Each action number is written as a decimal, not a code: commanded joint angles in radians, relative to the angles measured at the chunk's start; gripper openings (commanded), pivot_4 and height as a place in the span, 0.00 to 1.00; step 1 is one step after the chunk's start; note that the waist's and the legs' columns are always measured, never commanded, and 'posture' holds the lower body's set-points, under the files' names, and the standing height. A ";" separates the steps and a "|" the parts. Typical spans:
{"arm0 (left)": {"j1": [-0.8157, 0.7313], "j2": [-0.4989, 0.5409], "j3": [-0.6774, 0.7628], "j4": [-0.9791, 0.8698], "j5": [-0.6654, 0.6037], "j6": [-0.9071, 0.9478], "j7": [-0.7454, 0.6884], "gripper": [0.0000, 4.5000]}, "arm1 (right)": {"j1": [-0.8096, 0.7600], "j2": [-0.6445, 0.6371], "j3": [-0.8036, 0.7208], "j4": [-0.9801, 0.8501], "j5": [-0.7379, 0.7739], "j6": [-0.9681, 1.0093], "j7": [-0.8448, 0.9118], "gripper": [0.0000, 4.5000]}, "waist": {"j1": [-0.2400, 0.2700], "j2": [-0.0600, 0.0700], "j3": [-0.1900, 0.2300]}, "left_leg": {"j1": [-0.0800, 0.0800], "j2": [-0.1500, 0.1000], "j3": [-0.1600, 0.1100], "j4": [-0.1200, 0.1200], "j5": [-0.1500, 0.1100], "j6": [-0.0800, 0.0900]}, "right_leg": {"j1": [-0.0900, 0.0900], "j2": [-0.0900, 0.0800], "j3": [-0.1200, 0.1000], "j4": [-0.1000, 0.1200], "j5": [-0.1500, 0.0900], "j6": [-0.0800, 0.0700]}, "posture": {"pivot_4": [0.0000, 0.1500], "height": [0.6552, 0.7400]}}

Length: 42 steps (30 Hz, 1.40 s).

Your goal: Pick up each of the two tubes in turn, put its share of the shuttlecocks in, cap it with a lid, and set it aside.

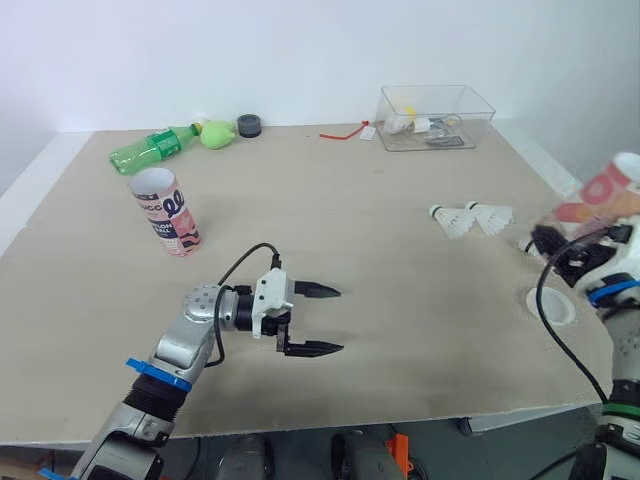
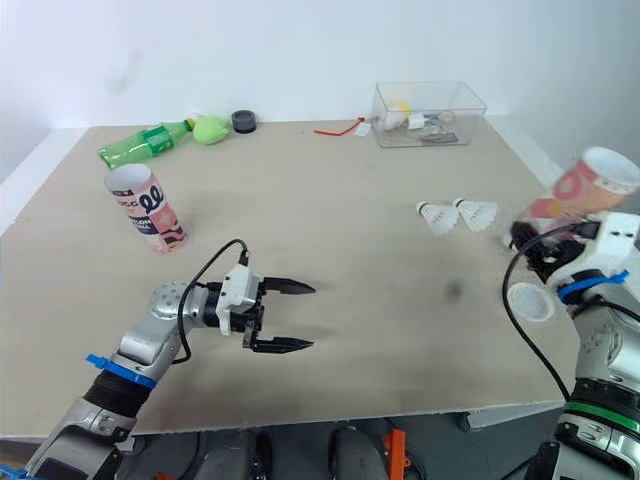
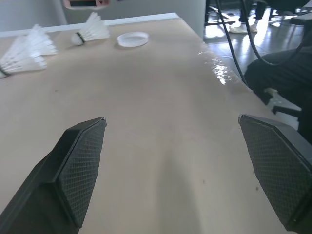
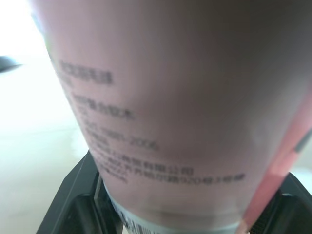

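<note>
Two shuttlecocks (image 1: pixel 455 220) are lying side by side on the right of the tan table (image 1: pixel 400 150), white feather skirts flaring from small round corks. The right pincer (image 2: pixel 543 240) is clamping a pink tube (image 2: pixel 590 185) near its base, at the table's right edge, tilting its open mouth up and outward. The left pincer (image 1: pixel 320 320) is hovering over the middle of the table with its fingers apart and nothing between them, well apart from the shuttlecocks. A round white lid (image 1: pixel 551 305) is lying just below the held tube. A second tube (image 1: pixel 167 212) is standing far left.

The tube looks like smooth printed card, so it may be prone to twisting or sliding in so low a grip. Feathers are fragile; a hard pinch would likely crush them.
</note>
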State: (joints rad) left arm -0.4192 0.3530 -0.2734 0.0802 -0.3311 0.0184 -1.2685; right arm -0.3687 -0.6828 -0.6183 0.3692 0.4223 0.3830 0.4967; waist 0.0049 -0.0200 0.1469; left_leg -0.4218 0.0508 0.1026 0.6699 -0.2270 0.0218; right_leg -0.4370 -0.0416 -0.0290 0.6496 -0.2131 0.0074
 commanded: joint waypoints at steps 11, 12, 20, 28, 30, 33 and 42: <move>-0.002 0.006 0.000 -0.074 -0.007 0.018 0.013 1.00 | -0.021 -0.135 -0.028 0.287 -0.070 -0.217 -0.059 0.64 | -0.001 0.002 0.000 | 0.001 -0.002 0.001 0.000 0.000 0.001 | 0.000 0.001 0.006 -0.001 0.001 0.004 | 1.00 1.00; -0.001 0.007 0.000 -0.074 -0.006 0.019 0.014 1.00 | -0.018 -0.137 -0.031 0.288 -0.062 -0.215 -0.055 0.64 | -0.001 0.002 0.000 | 0.001 -0.002 0.001 0.000 0.000 0.001 | 0.000 0.001 0.007 -0.001 0.001 0.004 | 1.00 1.00; -0.018 -0.008 -0.007 -0.059 0.002 0.021 0.033 1.00 | 0.010 -0.096 0.025 0.362 -0.080 -0.226 -0.017 0.64 | -0.001 0.002 0.000 | 0.002 -0.003 0.001 0.000 0.000 0.001 | 0.000 0.002 0.012 -0.001 0.002 0.005 | 1.00 1.00; 0.004 -0.004 -0.002 -0.097 -0.005 0.051 0.051 1.00 | 0.009 -0.110 0.022 0.468 -0.085 -0.295 -0.042 0.64 | 0.000 0.001 0.000 | 0.003 -0.005 0.001 0.000 0.001 0.001 | 0.002 0.003 0.018 -0.003 0.003 0.007 | 1.00 1.00; 0.007 -0.001 -0.002 -0.101 -0.004 0.055 0.052 1.00 | 0.012 -0.111 0.021 0.470 -0.077 -0.293 -0.033 0.64 | 0.000 0.001 0.000 | 0.003 -0.005 0.001 0.000 0.001 0.002 | 0.002 0.003 0.019 -0.003 0.003 0.007 | 1.00 1.00; 0.002 -0.003 -0.003 -0.097 -0.002 0.056 0.051 1.00 | 0.011 -0.100 0.001 0.466 -0.041 -0.269 -0.019 0.64 | 0.000 0.001 0.000 | 0.003 -0.005 0.001 0.000 0.001 0.002 | 0.003 0.003 0.020 -0.003 0.002 0.008 | 1.00 1.00; -0.016 -0.021 -0.012 -0.081 0.004 0.053 0.050 1.00 | 0.064 -0.089 -0.004 0.400 -0.018 -0.264 -0.041 1.00 | 0.000 0.001 0.000 | 0.003 -0.005 0.001 0.000 0.001 0.003 | 0.002 0.004 0.023 -0.003 0.002 0.009 | 1.00 1.00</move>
State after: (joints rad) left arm -0.4178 0.3331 -0.2804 0.0190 -0.3270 0.0743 -1.2235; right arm -0.3211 -0.7593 -0.6008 0.8090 0.3953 0.1237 0.4590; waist 0.0044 -0.0185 0.1470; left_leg -0.4190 0.0455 0.1037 0.6702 -0.2258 0.0244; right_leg -0.4345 -0.0370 -0.0064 0.6464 -0.2107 0.0162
